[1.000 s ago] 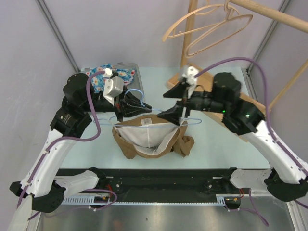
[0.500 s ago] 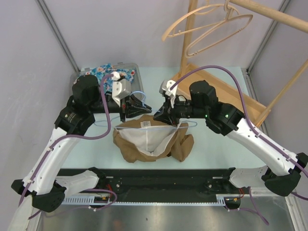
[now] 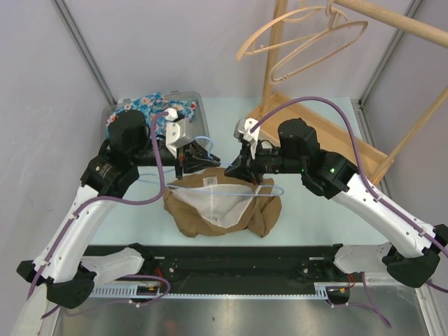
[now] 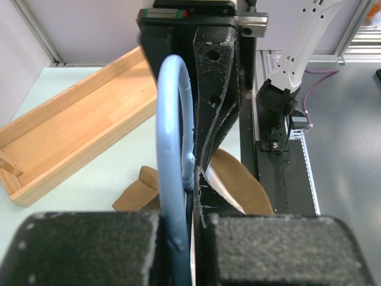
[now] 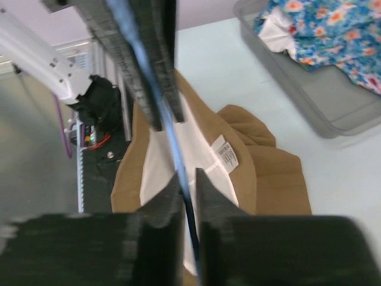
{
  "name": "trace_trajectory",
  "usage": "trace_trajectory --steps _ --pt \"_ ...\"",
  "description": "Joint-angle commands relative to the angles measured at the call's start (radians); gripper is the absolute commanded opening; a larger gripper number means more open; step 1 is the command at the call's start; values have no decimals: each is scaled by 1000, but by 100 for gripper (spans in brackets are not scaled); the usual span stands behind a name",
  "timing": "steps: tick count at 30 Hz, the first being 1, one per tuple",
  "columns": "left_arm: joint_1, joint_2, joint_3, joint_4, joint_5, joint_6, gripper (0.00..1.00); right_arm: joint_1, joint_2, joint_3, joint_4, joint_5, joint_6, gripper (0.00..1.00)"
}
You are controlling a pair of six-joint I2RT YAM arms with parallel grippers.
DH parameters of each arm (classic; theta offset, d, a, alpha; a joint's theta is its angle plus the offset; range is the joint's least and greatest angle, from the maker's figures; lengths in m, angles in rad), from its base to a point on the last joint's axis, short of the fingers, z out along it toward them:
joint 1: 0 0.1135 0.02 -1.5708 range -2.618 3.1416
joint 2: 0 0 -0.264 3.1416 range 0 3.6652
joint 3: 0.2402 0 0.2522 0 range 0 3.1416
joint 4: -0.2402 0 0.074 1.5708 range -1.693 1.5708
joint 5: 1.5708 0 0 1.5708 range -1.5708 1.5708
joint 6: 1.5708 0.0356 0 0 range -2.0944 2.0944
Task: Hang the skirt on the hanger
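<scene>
Pale green table (image 3: 315, 210) under grey walls, and we start at the back left: a grey tray (image 3: 200, 112) with floral cloth (image 3: 150, 105) heaped in it; moving in, the left gripper (image 3: 185, 159) has its fingers pinched together on the hook of the blue wire hanger (image 3: 203, 145), and the wrist view shows the wire squeezed tight between the pads; centre front, the brown skirt (image 3: 210, 224) sits crumpled on the table between the two arms, waist gaping, white lining and label showing, the hanger's lower wire lying across that opening; just right of the hook, the right gripper (image 3: 238, 168) is clamped on the hanger wire too, tips right above the waistband; far right at the back, the wooden rack (image 3: 273, 63) stands with bare wooden hangers (image 3: 301, 35) on its rail.
</scene>
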Motion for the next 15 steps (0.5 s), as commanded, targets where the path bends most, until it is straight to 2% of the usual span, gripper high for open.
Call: trace_trajectory --steps 1,4,5,6,7,8,10,11,15 --pt "-6 -14 -5 19 79 23 0 -5 -15 8 27 -32 24 0" --pt "-6 -11 -8 37 38 2 0 -5 -21 -1 17 -31 36 0" --pt "-6 -13 -10 42 21 -11 17 -7 -33 -7 19 -5 53 0" --pt "-6 -21 -13 57 -6 -23 39 -7 -43 -14 24 22 64 0" --pt "-6 -25 -19 72 -50 -37 57 -7 -53 -29 24 50 75 0" --pt "-6 -31 -34 84 -148 -63 80 -8 -66 -40 27 102 93 0" --pt "-6 -56 -56 133 -285 -89 99 -14 -109 -75 39 164 114 0" --pt "-6 -63 -77 149 -428 -116 100 -16 -128 -89 40 212 118 0" --pt "-5 -64 -87 198 -706 -172 100 -43 -205 -139 44 340 190 0"
